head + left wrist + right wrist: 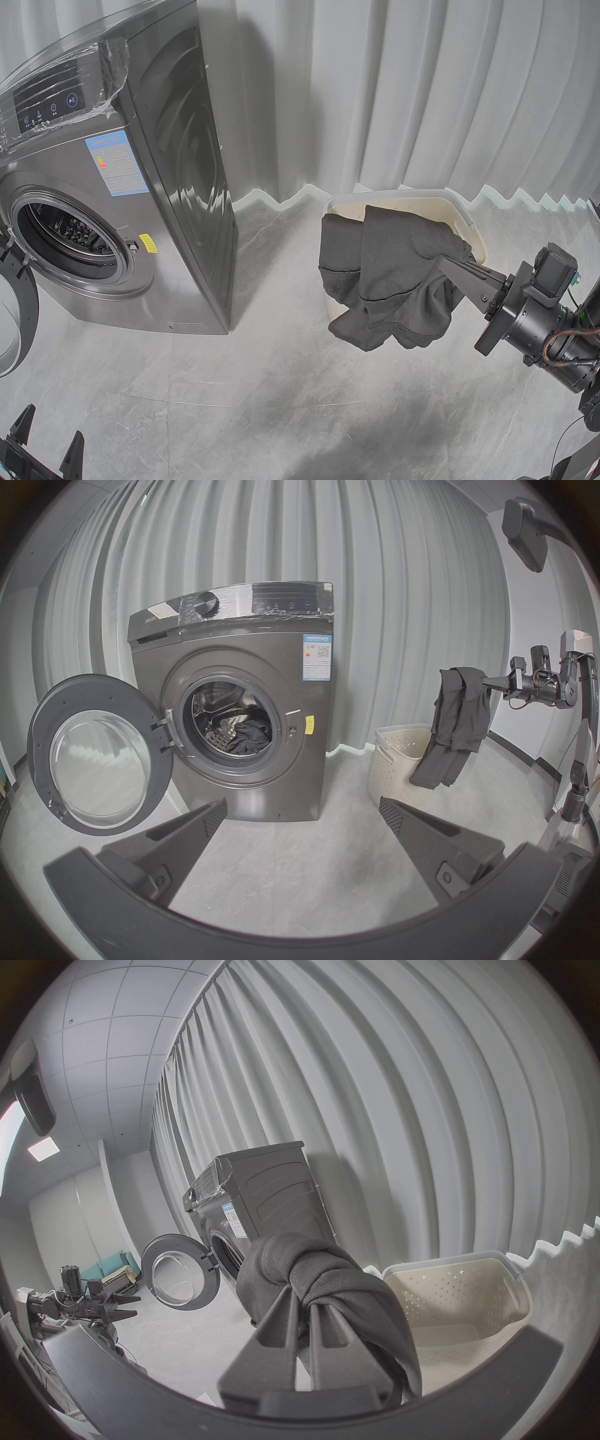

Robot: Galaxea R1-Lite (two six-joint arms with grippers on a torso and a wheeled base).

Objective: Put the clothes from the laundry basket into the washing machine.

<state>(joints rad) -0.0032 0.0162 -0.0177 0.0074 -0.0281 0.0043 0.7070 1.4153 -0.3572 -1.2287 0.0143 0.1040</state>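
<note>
The right claw (447, 259) is clamped on a dark garment (387, 275), which hangs in the air just beside the basket (400, 197), draped over the fingers. Its long axis runs straight down, loose ends pointing at the floor. One dark piece (247, 733) already lies in the washer (312, 774), whose door (94, 755) is wide open. The basket's inside shows bare plastic, so this is likely the last carry. The left claw (300, 804) sits low, fingers apart, holding nothing.

dark grey garment (387, 275), cream perforated basket (462, 1297), grey washing machine (250, 699)
</note>
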